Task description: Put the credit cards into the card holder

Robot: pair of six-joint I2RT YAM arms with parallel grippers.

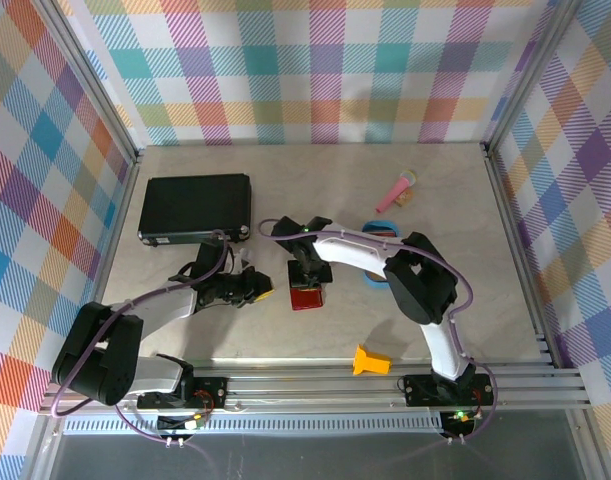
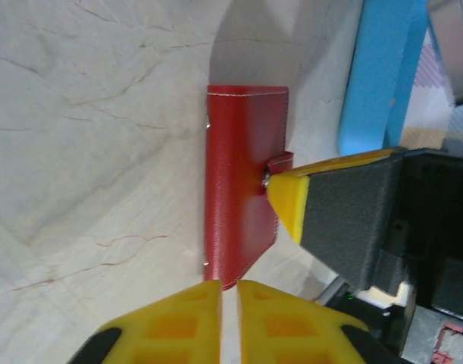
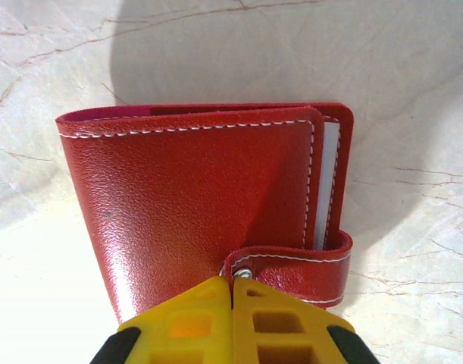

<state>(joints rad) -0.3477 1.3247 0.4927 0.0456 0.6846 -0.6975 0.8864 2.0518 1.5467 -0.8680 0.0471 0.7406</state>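
The card holder (image 1: 307,297) is a dark-red wallet lying folded shut on the table's middle. In the right wrist view its cover (image 3: 193,197) faces up, and its closing tab (image 3: 307,269) wraps round the right edge over a thin pale inner edge. My right gripper (image 3: 232,282) is shut, its tips resting on the tab's metal snap. My left gripper (image 2: 229,292) is almost shut with nothing in it, just short of the holder's near edge (image 2: 231,273). A yellow fingertip of the right gripper (image 2: 292,201) touches the tab there. The credit cards are out of view.
A large black flat case (image 1: 195,207) lies at the back left. A blue oval tray (image 1: 373,281) sits right of the holder, partly under the right arm. A pink object (image 1: 395,190) lies at the back and an orange piece (image 1: 371,361) near the front rail.
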